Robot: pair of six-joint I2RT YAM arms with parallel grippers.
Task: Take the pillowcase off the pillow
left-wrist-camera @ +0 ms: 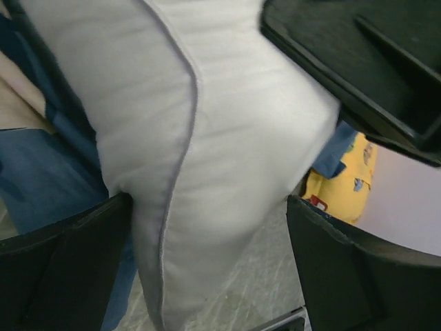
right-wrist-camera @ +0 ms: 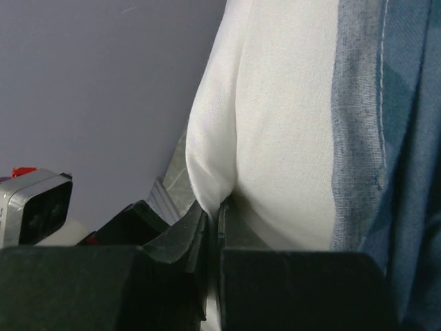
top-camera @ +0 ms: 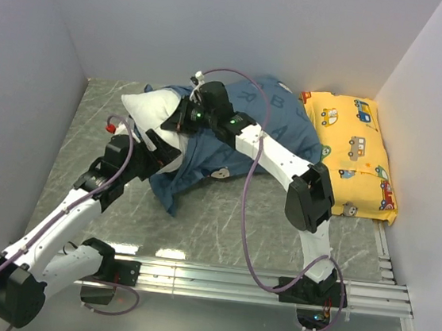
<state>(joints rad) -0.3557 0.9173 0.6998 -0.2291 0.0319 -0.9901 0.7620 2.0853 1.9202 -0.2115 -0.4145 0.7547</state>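
Observation:
The white pillow (top-camera: 149, 108) sticks out of the left end of the dusty-blue pillowcase (top-camera: 278, 120), which still covers its right part and trails towards the front. My right gripper (top-camera: 180, 119) is shut on a fold of the pillow's white fabric (right-wrist-camera: 275, 124), right next to the pillowcase hem (right-wrist-camera: 358, 138). My left gripper (top-camera: 163, 145) is open, its jaws wide apart around a corner of the pillow (left-wrist-camera: 207, 138). The pillow touches the left finger (left-wrist-camera: 62, 276), and a gap shows before the right finger (left-wrist-camera: 358, 276). Blue pillowcase fabric (left-wrist-camera: 41, 179) lies to the left.
A yellow car-print pillow (top-camera: 354, 153) lies at the back right against the wall, also seen in the left wrist view (left-wrist-camera: 344, 186). White walls close in the left, back and right. A metal rail (top-camera: 271, 283) runs along the front edge.

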